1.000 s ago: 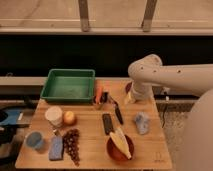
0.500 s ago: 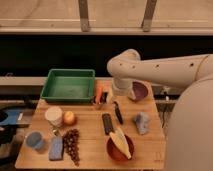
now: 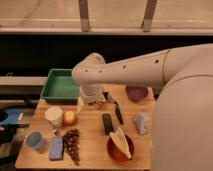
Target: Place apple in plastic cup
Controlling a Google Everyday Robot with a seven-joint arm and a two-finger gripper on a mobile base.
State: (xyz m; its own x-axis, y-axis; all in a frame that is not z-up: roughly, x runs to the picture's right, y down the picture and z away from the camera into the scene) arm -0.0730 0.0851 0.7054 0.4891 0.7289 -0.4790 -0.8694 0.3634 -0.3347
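Observation:
The apple point(image 3: 69, 117), orange-yellow, sits on the wooden table point(image 3: 90, 135) right beside the taller white cup point(image 3: 54, 116). The light-blue plastic cup point(image 3: 35, 139) stands near the table's front left corner, apart from the apple. My gripper point(image 3: 93, 101) hangs below the white arm's elbow point(image 3: 90, 74), above the table's back middle, to the right of and behind the apple. It touches neither the apple nor the cup.
A green tray point(image 3: 61, 86) is at the back left and a purple bowl point(image 3: 136, 93) at the back right. A blue sponge point(image 3: 56, 148), dark grapes point(image 3: 72, 144), a black bar point(image 3: 107, 123), a red bowl with a banana point(image 3: 120, 145) and a grey-blue object point(image 3: 141, 122) lie in front.
The arm has swung left across the table, from the right side to the back middle, bringing the gripper closer to the apple. The objects on the table have not moved.

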